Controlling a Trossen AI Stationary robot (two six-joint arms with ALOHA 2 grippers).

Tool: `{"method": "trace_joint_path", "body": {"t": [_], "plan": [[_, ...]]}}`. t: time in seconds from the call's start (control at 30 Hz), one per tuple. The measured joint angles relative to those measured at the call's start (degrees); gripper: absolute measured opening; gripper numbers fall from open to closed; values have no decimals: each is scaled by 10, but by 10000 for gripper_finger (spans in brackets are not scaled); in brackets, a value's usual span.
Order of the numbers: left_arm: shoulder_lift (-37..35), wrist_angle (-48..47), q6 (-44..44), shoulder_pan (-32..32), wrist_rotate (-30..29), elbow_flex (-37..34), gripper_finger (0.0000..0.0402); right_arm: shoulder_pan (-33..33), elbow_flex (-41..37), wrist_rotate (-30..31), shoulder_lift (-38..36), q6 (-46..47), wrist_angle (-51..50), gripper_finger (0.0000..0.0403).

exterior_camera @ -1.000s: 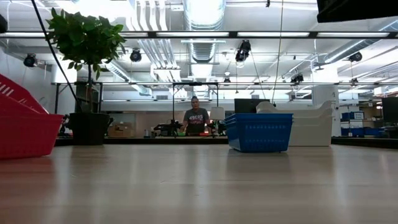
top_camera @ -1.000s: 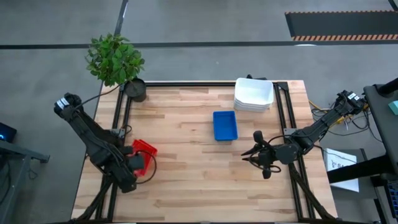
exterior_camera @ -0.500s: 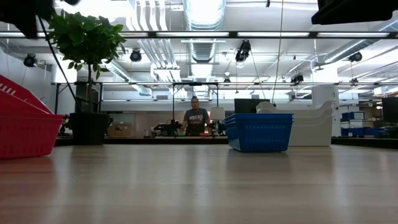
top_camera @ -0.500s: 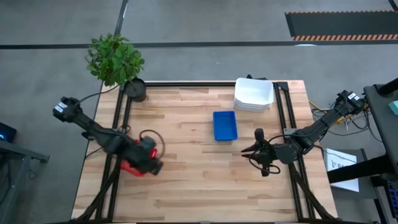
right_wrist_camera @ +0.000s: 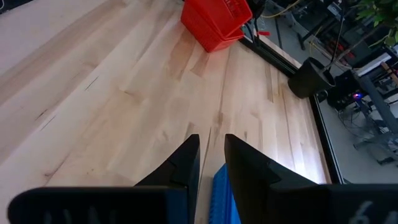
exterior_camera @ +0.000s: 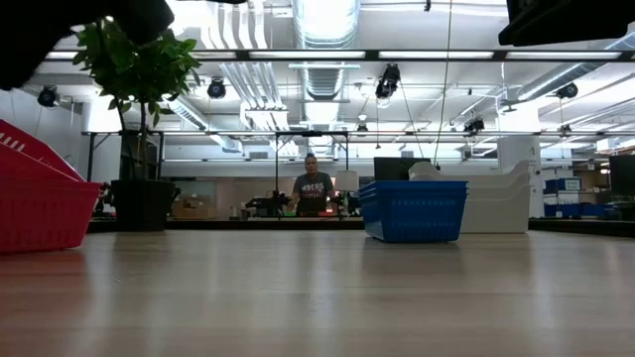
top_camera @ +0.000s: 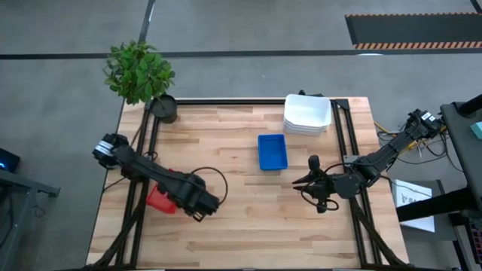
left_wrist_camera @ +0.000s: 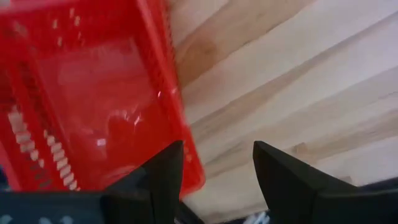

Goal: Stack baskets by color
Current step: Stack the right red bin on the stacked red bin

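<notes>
Beside left gripper (top_camera: 205,205): red baskets (top_camera: 160,199), just behind and to its side; jaws wide, holding nothing.
Handling: likely light, stiff slotted plastic, slick; take by a rim wall.
Right gripper (top_camera: 304,183): fingers narrow, empty; blue basket (top_camera: 272,151) just ahead.
White baskets (top_camera: 307,114): stacked, far corner.

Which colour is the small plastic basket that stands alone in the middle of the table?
The shallow rectangular plastic basket is blue, seen best in the high view.
</notes>
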Motion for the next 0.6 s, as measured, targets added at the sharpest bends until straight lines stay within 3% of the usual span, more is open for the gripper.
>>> {"method": "trace_joint_path", "body": {"t": [0.1,0.6], "plan": [[16,1,20,2,-25,6,178,0,0,0,0,0,0,68],[40,1,59,4,-27,-75,174,0,0,0,0,6,-8,68]]}}
